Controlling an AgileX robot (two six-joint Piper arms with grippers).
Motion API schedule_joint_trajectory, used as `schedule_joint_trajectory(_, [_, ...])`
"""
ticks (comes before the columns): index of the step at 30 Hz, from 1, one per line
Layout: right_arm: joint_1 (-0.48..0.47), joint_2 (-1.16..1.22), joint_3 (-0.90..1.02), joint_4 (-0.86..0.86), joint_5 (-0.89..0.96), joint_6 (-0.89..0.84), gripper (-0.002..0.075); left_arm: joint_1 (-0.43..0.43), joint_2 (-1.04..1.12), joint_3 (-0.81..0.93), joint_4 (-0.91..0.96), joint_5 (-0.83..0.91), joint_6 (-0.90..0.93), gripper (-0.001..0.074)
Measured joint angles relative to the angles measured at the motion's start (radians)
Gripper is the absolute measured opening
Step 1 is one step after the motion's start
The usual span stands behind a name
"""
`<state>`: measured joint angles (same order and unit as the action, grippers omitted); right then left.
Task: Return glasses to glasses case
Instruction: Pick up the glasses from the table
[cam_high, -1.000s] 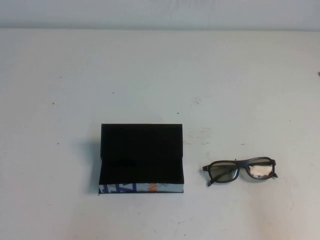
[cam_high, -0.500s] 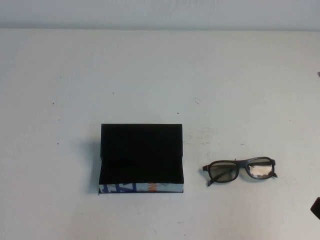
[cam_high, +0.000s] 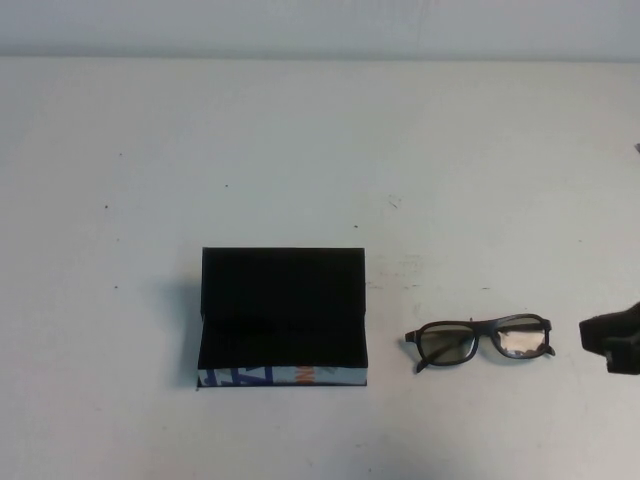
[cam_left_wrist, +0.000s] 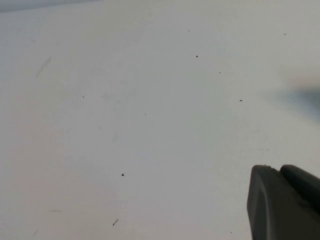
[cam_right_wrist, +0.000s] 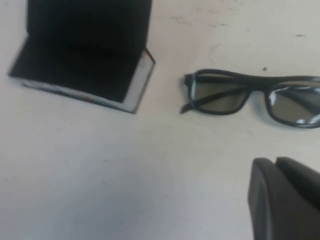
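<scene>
The glasses (cam_high: 479, 342) lie on the white table, right of the glasses case (cam_high: 283, 318), lenses facing up. The case stands open with its flap lid raised at the back, its black lining showing and its patterned front edge (cam_high: 284, 376) toward me. My right gripper (cam_high: 612, 340) comes in at the right edge, just right of the glasses, empty with its fingers together. The right wrist view shows this gripper (cam_right_wrist: 275, 162) near the glasses (cam_right_wrist: 252, 95) and the case (cam_right_wrist: 82, 55). My left gripper (cam_left_wrist: 277, 170) is shut over bare table and is outside the high view.
The white table (cam_high: 320, 150) bears only small dark specks and faint scuffs. A pale wall runs along its far edge (cam_high: 320, 57).
My right gripper has entered from the lower right edge and moved up and inward, close to the right end of the glasses. The glasses and case have not moved.
</scene>
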<state>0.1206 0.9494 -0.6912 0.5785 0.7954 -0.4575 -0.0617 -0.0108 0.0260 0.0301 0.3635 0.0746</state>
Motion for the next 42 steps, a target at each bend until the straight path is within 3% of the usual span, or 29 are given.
schedule_joint_trajectory(7, [0.208, 0.211, -0.181, -0.370, 0.016, -0.012, -0.0011, 0.000, 0.000, 0.000, 0.000, 0.000, 0.000, -0.0001])
schedule_joint_trajectory(14, [0.353, 0.406, -0.312, -0.433, 0.069, -0.318, -0.0011, 0.000, 0.000, 0.000, 0.000, 0.000, 0.000, -0.0001])
schedule_joint_trajectory(20, [0.360, 0.554, -0.413, -0.468, 0.153, -0.626, 0.0036, 0.000, 0.000, 0.000, 0.000, 0.000, 0.000, -0.0001])
schedule_joint_trajectory(30, [0.323, 0.710, -0.465, -0.522, 0.151, -0.744, 0.0381, 0.000, 0.000, 0.000, 0.000, 0.000, 0.000, -0.0001])
schedule_joint_trajectory(42, [0.309, 0.769, -0.467, -0.524, 0.088, -0.885, 0.0417, 0.000, 0.000, 0.000, 0.000, 0.000, 0.000, -0.0001])
